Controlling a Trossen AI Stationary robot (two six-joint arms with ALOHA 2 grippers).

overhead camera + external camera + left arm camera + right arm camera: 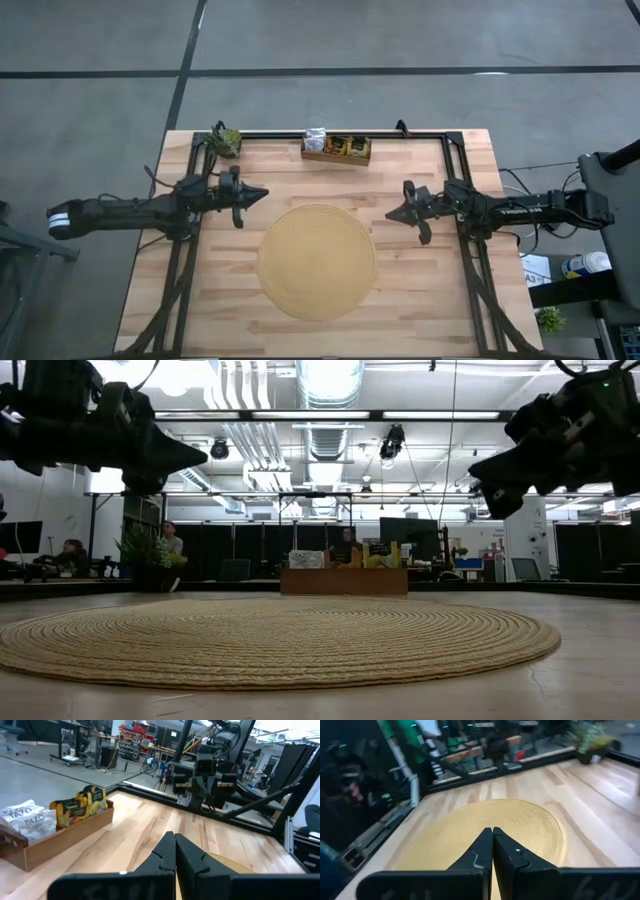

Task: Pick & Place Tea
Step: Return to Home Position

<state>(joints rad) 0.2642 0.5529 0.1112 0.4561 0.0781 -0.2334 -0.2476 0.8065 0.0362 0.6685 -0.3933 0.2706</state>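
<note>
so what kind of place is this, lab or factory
Likely a robotics lab in an open industrial hall: exposed ceiling ducts, a monitor and people beyond the table. The left gripper and right gripper hang shut above that table.

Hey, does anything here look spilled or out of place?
Nothing stands out: the tea sachets sit inside the wooden tray, the round mat lies flat, and the left tool and right tool hover shut.

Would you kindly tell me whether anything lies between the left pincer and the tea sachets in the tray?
Nothing visible does. The left pincer, shut, hangs above the table; only bare wood separates it from the tea sachets in the wooden tray. The potted plant stands aside.
</note>
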